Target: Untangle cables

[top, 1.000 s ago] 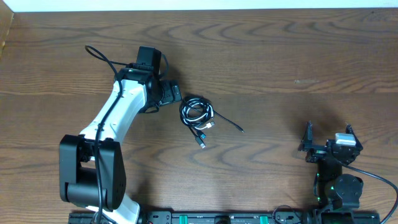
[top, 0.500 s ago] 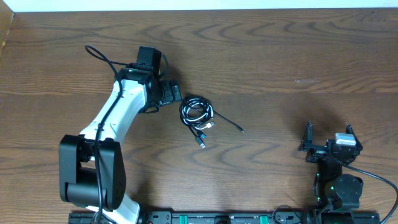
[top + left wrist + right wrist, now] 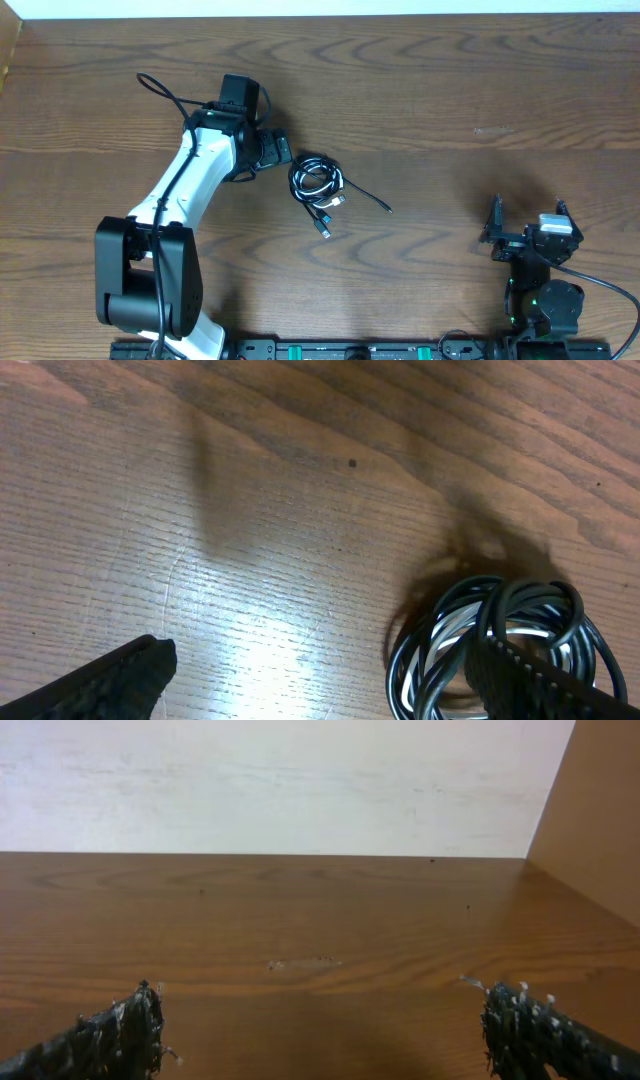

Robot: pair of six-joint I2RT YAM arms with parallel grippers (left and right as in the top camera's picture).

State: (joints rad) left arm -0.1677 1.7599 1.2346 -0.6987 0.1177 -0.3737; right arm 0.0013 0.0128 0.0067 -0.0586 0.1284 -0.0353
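The cables [image 3: 316,181] lie in one tight bundle on the wooden table [image 3: 450,90], a little left of the middle, with black loops wound over a white strand. From the coil a thin black tail runs out toward 4 o'clock, and two short plug ends poke out toward 5 and 6 o'clock. The left arm [image 3: 190,185] reaches up and across from the near edge, and the left gripper [image 3: 280,152] sits just beside the bundle at its 10 o'clock. In its wrist camera the jaws are spread wide and hold nothing. One finger [image 3: 120,680] is at the lower left over bare wood, and the other overlaps the coil's near edge at the lower right; I cannot tell whether it touches the cords. The right gripper [image 3: 528,225] is well apart from the cables, down at 4 o'clock near the table's front right. Its jaws are also parted and empty, and they face along the bare wood toward a pale wall [image 3: 280,780].
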